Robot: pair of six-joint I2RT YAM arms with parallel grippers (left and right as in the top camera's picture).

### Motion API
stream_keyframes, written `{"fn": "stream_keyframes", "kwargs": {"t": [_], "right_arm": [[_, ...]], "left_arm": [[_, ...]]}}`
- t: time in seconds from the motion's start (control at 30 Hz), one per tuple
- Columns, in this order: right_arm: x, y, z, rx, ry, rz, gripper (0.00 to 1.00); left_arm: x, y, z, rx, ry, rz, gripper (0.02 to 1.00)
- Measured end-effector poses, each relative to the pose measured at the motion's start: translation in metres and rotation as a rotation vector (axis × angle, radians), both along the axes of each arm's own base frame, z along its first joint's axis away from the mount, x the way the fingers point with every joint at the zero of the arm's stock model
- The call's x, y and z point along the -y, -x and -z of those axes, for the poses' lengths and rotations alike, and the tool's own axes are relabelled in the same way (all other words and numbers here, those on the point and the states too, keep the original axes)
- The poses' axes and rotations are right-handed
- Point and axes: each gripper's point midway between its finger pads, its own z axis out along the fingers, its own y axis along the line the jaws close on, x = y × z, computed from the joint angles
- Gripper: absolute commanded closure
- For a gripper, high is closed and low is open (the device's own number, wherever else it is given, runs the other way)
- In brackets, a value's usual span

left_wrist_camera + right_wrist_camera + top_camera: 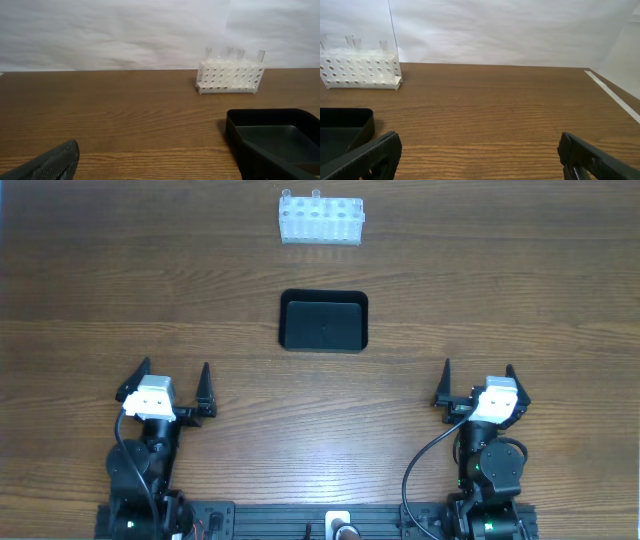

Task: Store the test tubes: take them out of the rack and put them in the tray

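Observation:
A white perforated rack point(320, 221) stands at the far middle of the table, with clear test tubes point(233, 52) sticking up from its top. The rack point(230, 77) also faces my left wrist camera, and the rack point(361, 69) faces my right one. A black tray point(324, 321) lies empty between the rack and my arms; its wall point(235, 135) and corner point(350, 120) are in the wrist views. My left gripper point(175, 384) rests open near the front left. My right gripper point(479, 382) rests open near the front right. Both are far from the rack.
The wooden table point(120, 280) stretches wide on both sides of the tray. A white backdrop point(125, 30) rises behind the table's far edge. A pale strip point(612, 95) marks the table's right side.

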Motion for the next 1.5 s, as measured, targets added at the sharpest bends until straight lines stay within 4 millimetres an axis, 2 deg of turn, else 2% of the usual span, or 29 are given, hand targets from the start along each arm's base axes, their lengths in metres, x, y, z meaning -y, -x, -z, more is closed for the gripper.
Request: {"fn": "stream_keyframes", "kwargs": {"t": [1.2,1.27,1.33,1.37,1.43,1.5], "right_arm": [[0.000,0.000,0.000,0.000,0.000,0.000,0.007],[0.000,0.000,0.000,0.000,0.000,0.000,0.007],[0.000,0.000,0.000,0.000,0.001,0.000,0.009],[0.000,0.000,0.000,0.001,0.001,0.002,0.009],[0.001,0.000,0.000,0.002,0.001,0.005,0.009],[0.001,0.000,0.000,0.001,0.001,0.007,0.009]], "left_arm": [[-0.001,0.000,-0.001,0.003,0.000,-0.008,0.020],[-0.004,-0.001,-0.007,0.030,-0.001,-0.022,0.023],[-0.006,-0.002,-0.029,0.117,0.000,-0.036,0.020],[-0.007,-0.004,-0.051,0.204,-0.003,-0.045,0.020],[-0.007,-0.008,-0.078,0.310,-0.008,-0.046,0.023],[-0.006,-0.017,-0.085,0.322,-0.012,-0.040,0.020]]}}
